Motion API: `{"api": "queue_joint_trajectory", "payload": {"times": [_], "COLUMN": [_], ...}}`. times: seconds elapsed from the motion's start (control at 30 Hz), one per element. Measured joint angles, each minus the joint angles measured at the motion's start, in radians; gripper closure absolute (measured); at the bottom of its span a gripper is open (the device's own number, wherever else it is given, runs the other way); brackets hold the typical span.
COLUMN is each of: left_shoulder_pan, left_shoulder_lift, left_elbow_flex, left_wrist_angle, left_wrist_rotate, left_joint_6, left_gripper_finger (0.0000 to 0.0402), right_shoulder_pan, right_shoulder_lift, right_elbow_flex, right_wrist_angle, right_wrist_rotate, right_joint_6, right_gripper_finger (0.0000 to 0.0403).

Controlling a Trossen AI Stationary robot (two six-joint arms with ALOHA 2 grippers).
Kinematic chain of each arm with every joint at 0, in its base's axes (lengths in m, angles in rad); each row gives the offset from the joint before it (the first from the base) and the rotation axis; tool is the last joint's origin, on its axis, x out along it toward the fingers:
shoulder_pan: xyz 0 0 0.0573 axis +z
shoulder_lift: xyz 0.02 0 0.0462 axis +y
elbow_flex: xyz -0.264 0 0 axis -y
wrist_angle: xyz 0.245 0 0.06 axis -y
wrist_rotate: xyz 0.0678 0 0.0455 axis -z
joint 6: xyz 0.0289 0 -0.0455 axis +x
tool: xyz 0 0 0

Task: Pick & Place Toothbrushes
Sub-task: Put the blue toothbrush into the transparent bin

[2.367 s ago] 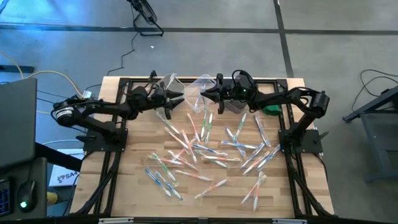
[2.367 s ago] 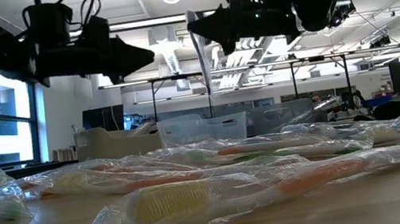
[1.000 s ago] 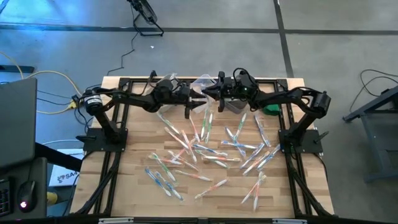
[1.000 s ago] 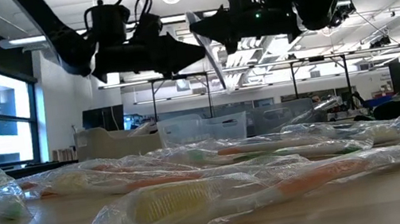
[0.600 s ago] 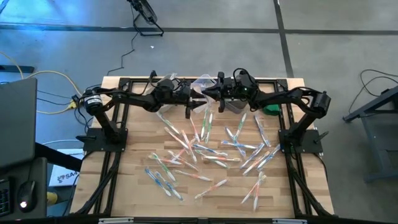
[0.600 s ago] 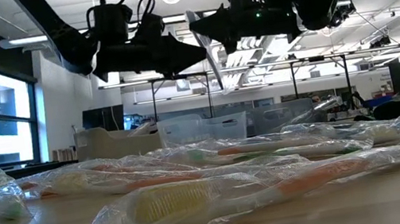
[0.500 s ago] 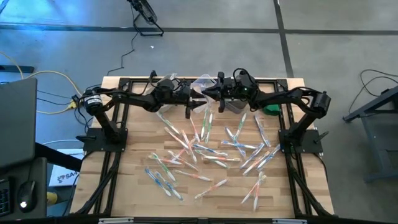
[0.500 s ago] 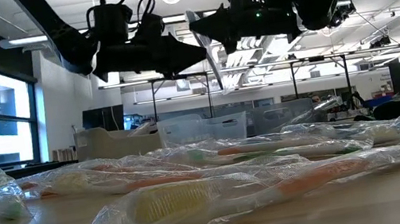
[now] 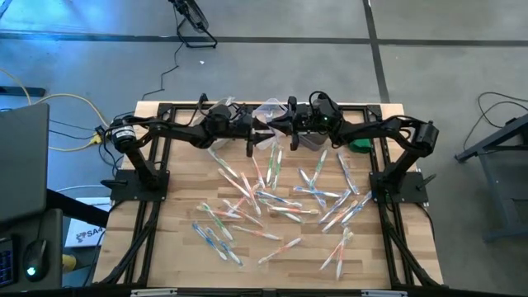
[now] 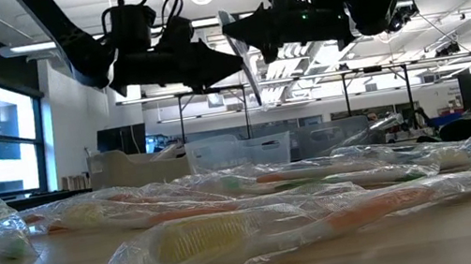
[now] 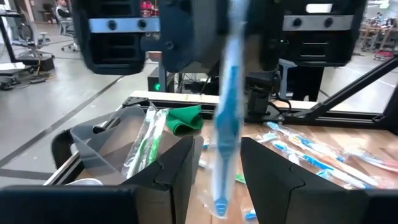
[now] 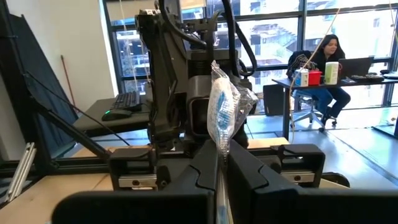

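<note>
The desk (image 9: pixel 177 247) is a light wooden slab with visible plank joints, edged by a black metal frame. Scattered over its middle lie the loose toothbrushes (image 9: pixel 272 206), slim white pieces with orange, blue or green handles, each sealed in a crinkled clear wrapper; from desk height the nearest wrapped brush (image 10: pixel 307 225) shows yellow bristles and an orange handle.

Beyond this scatter, above the desk's far edge, both arms meet tip to tip. The right gripper (image 9: pixel 276 125) has its jaws pressed tight on the held toothbrush (image 11: pixel 225 106), a blue-handled one hanging almost upright in its wrapper. The left gripper (image 9: pixel 257 134) has its jaws parted, standing either side of that toothbrush's lower end; contact cannot be confirmed.

Past the held toothbrush, clear plastic bins (image 9: pixel 268 111) sit along the far edge; a grey bin (image 11: pixel 109 140) contains a green-handled brush. A green object (image 9: pixel 360 144) lies nearby.
</note>
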Motion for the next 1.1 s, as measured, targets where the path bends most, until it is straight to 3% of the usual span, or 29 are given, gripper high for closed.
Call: {"api": "queue_joint_trajectory", "payload": {"times": [0.33,0.8,1.1], "left_shoulder_pan": [-0.042,-0.041,-0.041], "left_shoulder_lift": [0.001,0.001,0.001], "left_elbow_flex": [0.013,0.046,0.045], "left_wrist_angle": [0.016,-0.055,-0.064], "left_wrist_rotate": [-0.060,-0.062,-0.062], "left_joint_6": [0.005,0.002,0.003], "left_gripper_finger": [0.0270,0.0272,0.0350], "right_shoulder_pan": [0.005,0.011,0.011], "right_shoulder_lift": [0.000,0.000,0.000], "right_elbow_flex": [0.000,0.000,0.000], "right_wrist_angle": [0.000,0.000,0.000], "right_wrist_rotate": [0.001,0.003,0.001], "right_joint_6": [0.001,-0.003,-0.004], "right_gripper_finger": [0.0398,0.0398,0.0398]}}
